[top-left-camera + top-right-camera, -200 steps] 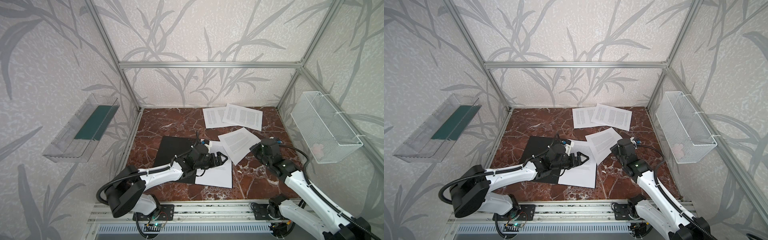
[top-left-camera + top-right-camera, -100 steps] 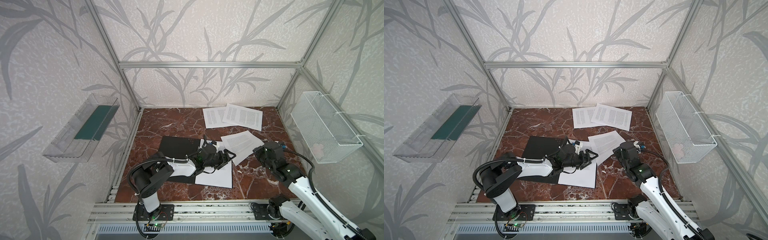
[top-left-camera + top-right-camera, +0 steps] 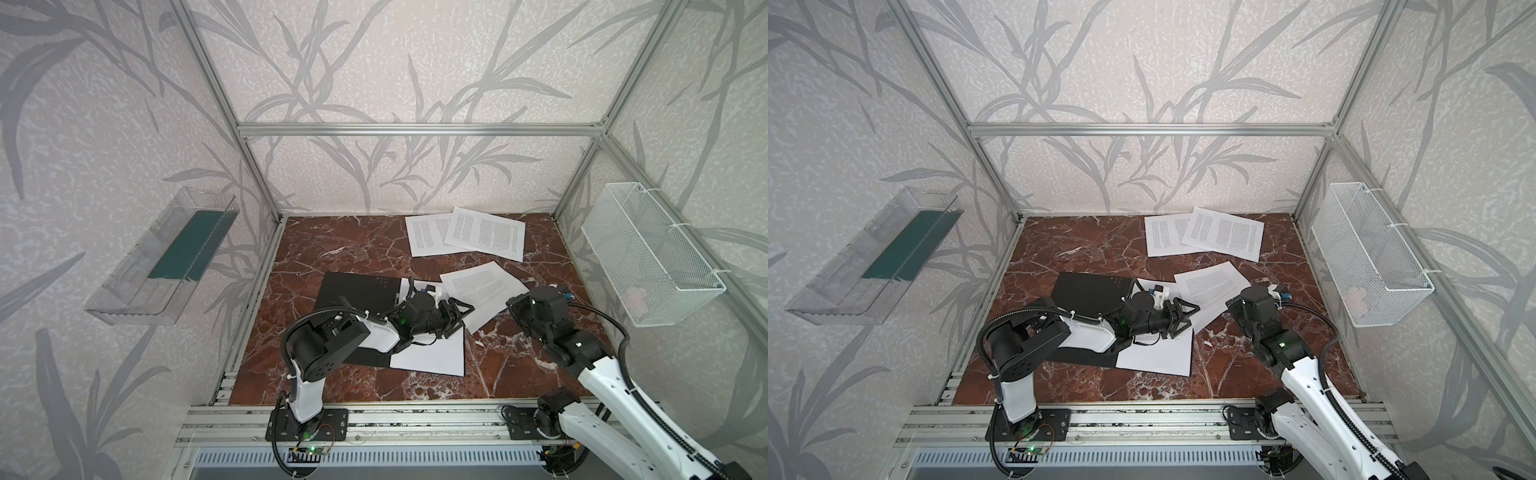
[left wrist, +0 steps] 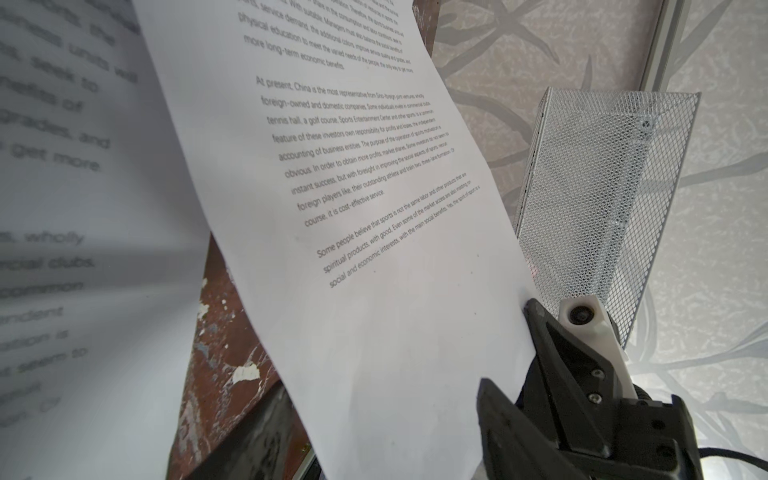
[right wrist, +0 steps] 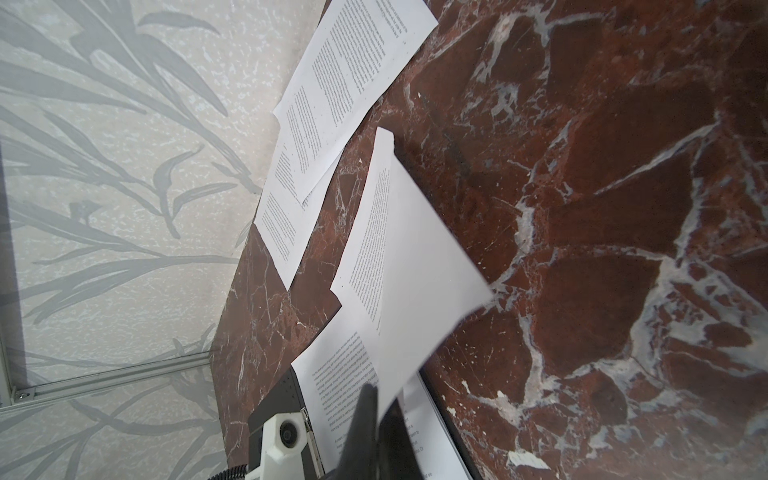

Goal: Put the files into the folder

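The folder (image 3: 357, 291) is lying spread out, black inside up, left of centre on the marble surface (image 3: 332, 374), with one of the files (image 3: 432, 357) resting on its right half. The left end effector (image 3: 459, 318) is hovering there, its jaws partly apart around the edge of a lifted sheet (image 3: 478, 286). The right end effector (image 4: 532, 320) is pinching that sheet's far corner, fully closed. Two more files (image 3: 465, 237) are lying overlapped at the back right.
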Motion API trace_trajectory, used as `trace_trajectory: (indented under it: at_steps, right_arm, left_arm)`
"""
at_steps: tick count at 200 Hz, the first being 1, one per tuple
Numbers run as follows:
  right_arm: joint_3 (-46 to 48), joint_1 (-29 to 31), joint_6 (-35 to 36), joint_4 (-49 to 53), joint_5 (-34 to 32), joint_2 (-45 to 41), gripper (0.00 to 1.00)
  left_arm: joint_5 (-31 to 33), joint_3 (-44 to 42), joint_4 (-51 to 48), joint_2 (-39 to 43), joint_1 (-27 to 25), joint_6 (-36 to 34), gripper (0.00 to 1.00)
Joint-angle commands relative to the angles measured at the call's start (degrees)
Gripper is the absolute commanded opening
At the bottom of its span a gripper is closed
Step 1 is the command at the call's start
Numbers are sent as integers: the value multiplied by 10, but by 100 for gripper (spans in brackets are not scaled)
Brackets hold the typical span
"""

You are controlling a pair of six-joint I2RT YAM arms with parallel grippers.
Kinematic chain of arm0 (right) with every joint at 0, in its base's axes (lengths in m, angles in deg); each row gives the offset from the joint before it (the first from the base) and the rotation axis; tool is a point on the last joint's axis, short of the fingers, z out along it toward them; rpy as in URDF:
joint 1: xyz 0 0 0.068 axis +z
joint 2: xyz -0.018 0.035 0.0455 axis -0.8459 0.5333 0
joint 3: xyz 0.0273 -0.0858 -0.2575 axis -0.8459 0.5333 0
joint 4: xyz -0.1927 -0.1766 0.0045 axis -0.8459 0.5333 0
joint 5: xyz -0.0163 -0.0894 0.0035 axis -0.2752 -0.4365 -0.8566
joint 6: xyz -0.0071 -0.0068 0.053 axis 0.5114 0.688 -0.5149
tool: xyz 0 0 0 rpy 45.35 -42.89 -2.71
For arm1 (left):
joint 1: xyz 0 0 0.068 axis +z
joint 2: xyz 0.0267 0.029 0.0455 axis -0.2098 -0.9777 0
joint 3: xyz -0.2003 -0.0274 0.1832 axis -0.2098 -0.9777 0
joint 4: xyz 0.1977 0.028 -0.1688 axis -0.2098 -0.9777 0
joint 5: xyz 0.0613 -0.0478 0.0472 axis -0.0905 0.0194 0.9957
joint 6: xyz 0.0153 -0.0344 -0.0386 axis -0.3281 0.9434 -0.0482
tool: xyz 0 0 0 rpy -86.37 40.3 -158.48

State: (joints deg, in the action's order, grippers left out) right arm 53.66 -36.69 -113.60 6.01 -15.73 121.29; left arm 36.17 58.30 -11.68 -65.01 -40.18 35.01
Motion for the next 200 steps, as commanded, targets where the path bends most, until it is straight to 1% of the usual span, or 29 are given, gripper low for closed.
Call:
trace_trajectory:
  at_steps: [1,18,29,77,101,107,114,122,135,151,162,180,190,200]
  right_arm:
    - [9,-1,2,-6,-7,-4,0]
    - [12,-2,0,-7,-6,-3,0]
    - [15,-2,-1,-11,-4,-3,0]
    - [18,-2,5,-1,-1,-17,0]
    - [22,-2,47,-2,4,-32,0]
    - [23,-2,68,-4,8,-37,8]
    - [28,-2,103,-18,16,-44,19]
    - [31,-2,144,-29,25,-54,35]
    - [29,-3,198,-16,30,-70,60]
    - [20,-3,261,6,36,-86,80]
    - [11,-4,301,19,44,-91,88]
    - [-7,-4,344,36,58,-95,96]
    - [-15,-4,363,38,71,-97,98]
    - [-24,-4,370,41,81,-94,100]
  left_arm:
    - [-3,17,-5,0,-5,11,71]
    - [-7,21,6,-11,-5,17,69]
    - [-9,26,19,-20,-5,23,63]
    - [-5,29,51,-32,0,33,29]
    - [-10,35,35,-19,4,8,8]
    - [-12,39,19,-11,5,-4,4]
    - [-12,42,-2,0,8,-24,0]
    - [-13,44,-29,16,10,-48,0]
    - [-11,50,-90,47,13,-95,0]
    - [-5,67,-192,94,16,-166,0]
    - [5,78,-265,127,16,-212,0]
    - [29,94,-396,181,21,-286,0]
    - [38,84,-435,210,29,-307,0]
    - [33,65,-459,240,42,-315,0]
